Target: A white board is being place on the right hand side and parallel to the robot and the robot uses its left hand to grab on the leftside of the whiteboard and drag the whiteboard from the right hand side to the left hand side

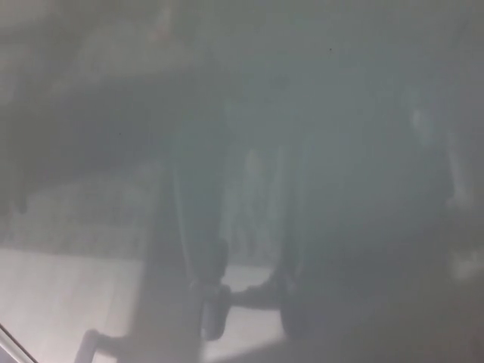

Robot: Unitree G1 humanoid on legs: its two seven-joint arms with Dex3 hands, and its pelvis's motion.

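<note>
- You are not seeing a robot hand here, left or right, so I cannot tell if either one is wide, narrow or holding anything.
- You are looking at the whiteboard (333, 91) from very close. It is filling almost the whole head view, and its face is smooth, shiny and grey, like a foggy mirror.
- You are seeing only soft, dark shapes (204, 227) mirrored in that shiny face. They are tall and blurry, and I cannot tell what they are.
- You are seeing a thin slanted line, maybe an edge of the board (11, 338), in the bottom left corner, with a paler patch (68, 295) beside it.
- You are not being shown which step is going on. I am guessing the board is being reached for or dragged, because it is so close, but the picture does not prove it.
- For the next move, you are needing the left robot hand on the left side of the board. Then you are pulling it gently sideways to the left, keeping it flat to the robot.
- A smooth, shiny board is slippery, so I think a firm hold on the edge is helping.
</note>
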